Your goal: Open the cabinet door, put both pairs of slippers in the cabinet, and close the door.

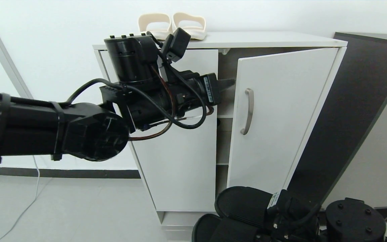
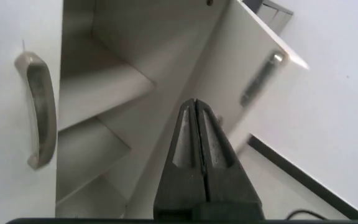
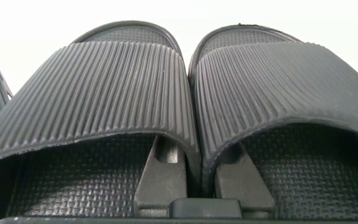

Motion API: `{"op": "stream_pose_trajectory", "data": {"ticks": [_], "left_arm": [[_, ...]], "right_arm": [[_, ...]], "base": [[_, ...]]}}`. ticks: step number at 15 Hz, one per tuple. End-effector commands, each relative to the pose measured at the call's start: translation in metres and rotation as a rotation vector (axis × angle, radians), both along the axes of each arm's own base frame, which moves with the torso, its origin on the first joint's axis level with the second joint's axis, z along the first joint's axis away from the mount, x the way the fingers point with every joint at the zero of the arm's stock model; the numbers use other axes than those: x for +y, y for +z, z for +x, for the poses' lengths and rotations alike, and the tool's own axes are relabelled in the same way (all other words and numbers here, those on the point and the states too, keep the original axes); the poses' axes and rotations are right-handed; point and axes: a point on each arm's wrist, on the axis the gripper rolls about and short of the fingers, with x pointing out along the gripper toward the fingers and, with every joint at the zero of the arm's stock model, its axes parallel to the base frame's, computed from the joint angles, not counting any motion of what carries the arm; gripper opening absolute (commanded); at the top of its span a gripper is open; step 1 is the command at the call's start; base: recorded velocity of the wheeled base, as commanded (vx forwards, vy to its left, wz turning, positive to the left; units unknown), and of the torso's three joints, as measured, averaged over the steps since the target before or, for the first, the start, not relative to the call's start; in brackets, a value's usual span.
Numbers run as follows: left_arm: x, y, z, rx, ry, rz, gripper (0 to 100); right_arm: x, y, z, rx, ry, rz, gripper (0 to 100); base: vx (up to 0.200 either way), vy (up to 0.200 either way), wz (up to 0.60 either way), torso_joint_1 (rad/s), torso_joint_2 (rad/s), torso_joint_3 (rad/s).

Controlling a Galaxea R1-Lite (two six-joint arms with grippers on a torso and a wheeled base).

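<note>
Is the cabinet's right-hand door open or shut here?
Partly open: the right-hand door stands swung out from the cabinet front, and shelves show through the gap beside it.

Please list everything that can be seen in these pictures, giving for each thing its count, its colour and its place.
Cream plastic slippers: one pair, cream, on top of the cabinet.
Black ribbed rubber slippers: one pair, black, held low before the cabinet.
White two-door cabinet: one, white, against the wall; right door ajar, shelves inside.
Curved metal handles: two, silver, one per door.
Left gripper: one, black, fingers shut, at the gap between the doors.
Right gripper: one, black, fingers shut on the black slippers.
</note>
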Motion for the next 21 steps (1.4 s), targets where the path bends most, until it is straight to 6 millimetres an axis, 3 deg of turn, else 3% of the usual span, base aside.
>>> {"op": "stream_pose_trajectory", "data": {"ticks": [1, 7, 11, 12, 17, 20, 21], "left_arm": [[-0.009, -0.011, 0.012, 0.021, 0.003, 0.013, 0], [-0.018, -0.030, 0.026, 0.049, 0.005, 0.041, 0], [-0.017, -0.032, 0.026, 0.054, 0.007, 0.045, 0], [-0.018, -0.034, 0.022, 0.054, 0.001, 0.050, 0], [-0.048, -0.033, -0.038, 0.019, -0.162, 0.035, 0], [-0.046, -0.034, -0.035, 0.016, -0.148, 0.034, 0], [-0.035, -0.031, -0.026, -0.005, -0.103, 0.027, 0]], "right_arm": [[-0.001, -0.003, -0.004, 0.009, 0.011, -0.016, 0], [-0.001, -0.008, -0.007, 0.008, 0.027, -0.047, 0], [0.000, -0.009, -0.009, 0.010, 0.036, -0.049, 0], [0.000, -0.010, -0.010, 0.012, 0.039, -0.053, 0], [0.001, -0.012, -0.012, 0.020, 0.050, -0.065, 0], [0.002, -0.012, -0.011, 0.017, 0.045, -0.063, 0], [0.002, -0.012, -0.010, 0.018, 0.042, -0.062, 0]], "base": [[0.000, 0.000, 0.00, 0.000, 0.00, 0.000], [0.000, 0.000, 0.00, 0.000, 0.00, 0.000], [-0.200, 0.000, 0.00, 0.006, 0.00, 0.000], [-0.200, 0.000, 0.00, 0.002, 0.00, 0.002], [-0.200, 0.000, 0.00, 0.000, 0.00, 0.001], [-0.133, 0.000, 0.00, 0.000, 0.00, 0.003], [0.000, 0.000, 0.00, 0.000, 0.00, 0.000]]}}
